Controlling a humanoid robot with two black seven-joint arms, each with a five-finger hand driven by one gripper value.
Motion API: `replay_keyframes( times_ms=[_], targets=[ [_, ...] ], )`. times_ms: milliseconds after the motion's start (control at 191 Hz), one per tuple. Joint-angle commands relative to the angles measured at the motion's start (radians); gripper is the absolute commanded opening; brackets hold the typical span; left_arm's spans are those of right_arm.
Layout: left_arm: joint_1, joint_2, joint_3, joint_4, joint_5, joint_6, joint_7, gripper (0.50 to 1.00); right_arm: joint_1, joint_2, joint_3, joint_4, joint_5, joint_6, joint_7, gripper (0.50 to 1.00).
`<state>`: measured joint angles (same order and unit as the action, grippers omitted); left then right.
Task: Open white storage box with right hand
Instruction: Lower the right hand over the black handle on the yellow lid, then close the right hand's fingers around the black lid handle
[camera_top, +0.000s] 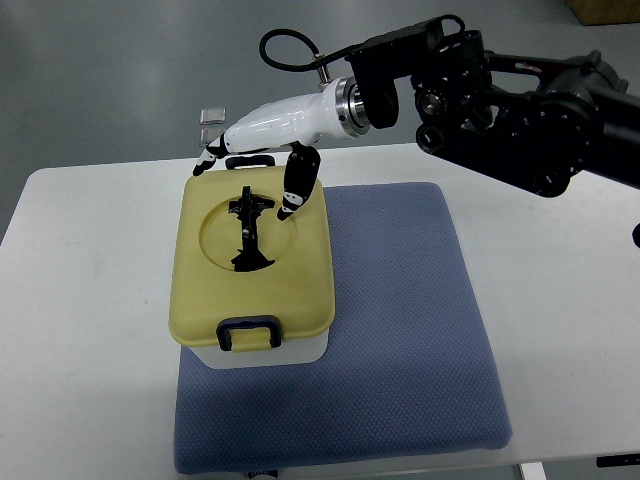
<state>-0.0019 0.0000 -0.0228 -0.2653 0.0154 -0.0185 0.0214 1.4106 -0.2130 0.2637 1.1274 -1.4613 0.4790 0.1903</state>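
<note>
A white table (90, 290) on grey floor (120, 70) carried a blue mat (400, 330); the box (255, 270) sat on it, lid closed, right hand (255, 150) hovering, fingers spread, empty.

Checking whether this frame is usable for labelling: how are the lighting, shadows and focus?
Top view: even overhead light, no harsh glare; soft shadow under the right hand on the box lid; the dark arm loses detail; box, mat and table are sharp, with no visible blur.
</note>
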Motion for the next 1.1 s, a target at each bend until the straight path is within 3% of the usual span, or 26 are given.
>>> replay_keyframes(
  times_ms=[0,633,685,764,853,952,1004,1093],
  targets=[
    [-0.001,0.0,0.0,0.001,0.0,0.0,0.0,1.0,-0.013,0.006,0.0,0.0,-0.001,-0.02,0.005,0.928],
    [0.0,0.0,0.0,0.008,0.0,0.0,0.002,1.0,-0.05,0.027,-0.003,0.0,-0.03,-0.071,0.035,0.893],
    [0.0,0.0,0.0,0.008,0.0,0.0,0.0,1.0,-0.052,0.027,-0.003,0.0,-0.033,-0.074,0.038,0.844],
    [0.0,0.0,0.0,0.008,0.0,0.0,0.0,1.0,-0.056,0.027,-0.003,0.0,-0.039,-0.082,0.041,0.809],
    [0.0,0.0,0.0,0.008,0.0,0.0,0.0,1.0,-0.058,0.027,-0.003,0.0,-0.054,-0.088,0.051,0.64],
    [0.0,0.0,0.0,0.008,0.0,0.0,0.0,1.0,-0.059,0.026,-0.003,0.0,-0.079,-0.089,0.066,0.527],
    [0.0,0.0,0.0,0.009,0.0,0.0,0.002,1.0,-0.059,0.026,-0.003,0.0,-0.083,-0.089,0.067,0.5],
    [0.0,0.0,0.0,0.009,0.0,0.0,0.0,1.0,-0.059,0.026,-0.003,0.0,-0.083,-0.097,0.067,0.5]
  ],
)
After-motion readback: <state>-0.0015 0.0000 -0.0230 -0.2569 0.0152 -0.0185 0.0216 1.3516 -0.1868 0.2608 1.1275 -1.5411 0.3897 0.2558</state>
